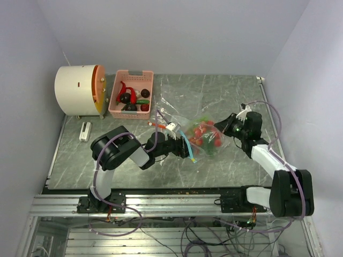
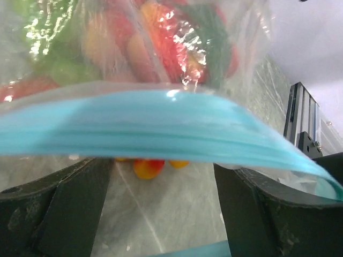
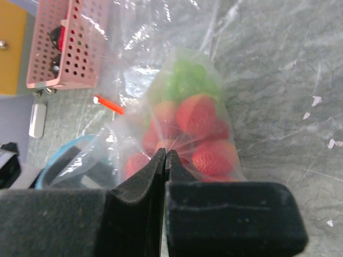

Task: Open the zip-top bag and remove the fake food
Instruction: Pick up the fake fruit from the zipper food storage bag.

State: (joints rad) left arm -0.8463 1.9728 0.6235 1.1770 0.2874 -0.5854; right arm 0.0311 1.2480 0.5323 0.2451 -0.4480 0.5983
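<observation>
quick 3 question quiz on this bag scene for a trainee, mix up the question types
1. True or false: the right jaws are shut on the film of the zip-top bag.
2. In the left wrist view, where is the blue zip strip?
A. across the gap between the open left jaws
B. in the pink basket
C. clamped in the right jaws
3. Fill in: the fake food showing through the bag is mostly red and ____.

Key: 1 true; 2 A; 3 green
</observation>
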